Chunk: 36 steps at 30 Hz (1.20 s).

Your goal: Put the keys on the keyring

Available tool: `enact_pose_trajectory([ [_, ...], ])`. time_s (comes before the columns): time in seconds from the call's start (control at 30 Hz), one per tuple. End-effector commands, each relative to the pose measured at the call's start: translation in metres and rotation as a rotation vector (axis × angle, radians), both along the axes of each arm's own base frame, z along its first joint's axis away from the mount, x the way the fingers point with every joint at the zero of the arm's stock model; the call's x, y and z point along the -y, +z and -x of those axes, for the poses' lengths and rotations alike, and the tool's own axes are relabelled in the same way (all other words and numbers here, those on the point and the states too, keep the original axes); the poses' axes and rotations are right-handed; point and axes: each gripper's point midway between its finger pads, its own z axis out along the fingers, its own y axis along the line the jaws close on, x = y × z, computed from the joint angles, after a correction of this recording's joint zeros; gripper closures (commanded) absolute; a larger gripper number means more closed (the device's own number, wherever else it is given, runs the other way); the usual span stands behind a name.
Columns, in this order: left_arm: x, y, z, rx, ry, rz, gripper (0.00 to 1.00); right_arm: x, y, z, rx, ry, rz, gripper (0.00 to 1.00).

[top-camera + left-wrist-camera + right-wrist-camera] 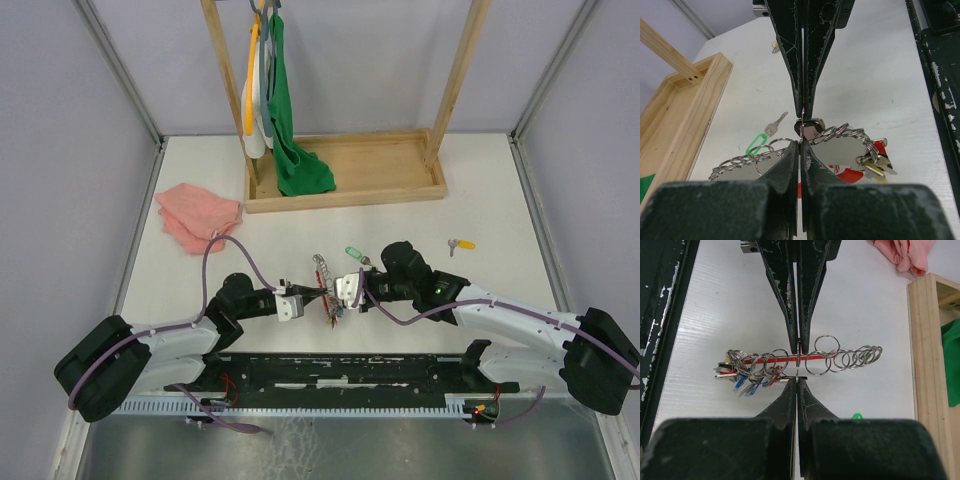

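The keyring [785, 359], a thin loop with a red part, is held up above the table strung with several small silver rings and a bunch of colour-tagged keys [740, 377]. It also shows in the top view [322, 268]. My left gripper [801, 143] is shut on a thin ring of the keyring, seen edge-on. My right gripper [797, 381] faces it tip to tip and is shut on what looks like a black-tagged key [810, 126]. A green-tagged key [353, 254] lies just beyond them. A yellow-tagged key [461, 244] lies to the right.
A pink cloth [198, 215] lies at the far left. A wooden tray [345, 190] with upright posts stands at the back, with a green cloth [295, 150] hanging into it. A black rail [340, 368] runs along the near edge.
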Motion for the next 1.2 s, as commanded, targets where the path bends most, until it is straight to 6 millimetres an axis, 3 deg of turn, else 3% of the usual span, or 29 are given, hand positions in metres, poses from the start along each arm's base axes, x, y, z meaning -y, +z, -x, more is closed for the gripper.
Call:
enact_pose_trajectory([
  [0.0,0.0079,0.0387,-0.003,0.089,-0.021,0.098,0.97,-0.0122,0.0288,-0.0039,0.036,0.011,-0.068,0.99],
  [1.17,0.014,0.038,0.0057,0.075,-0.09,0.091,0.97,-0.0176,0.0356,0.0032,0.017,0.054,-0.092,0.99],
])
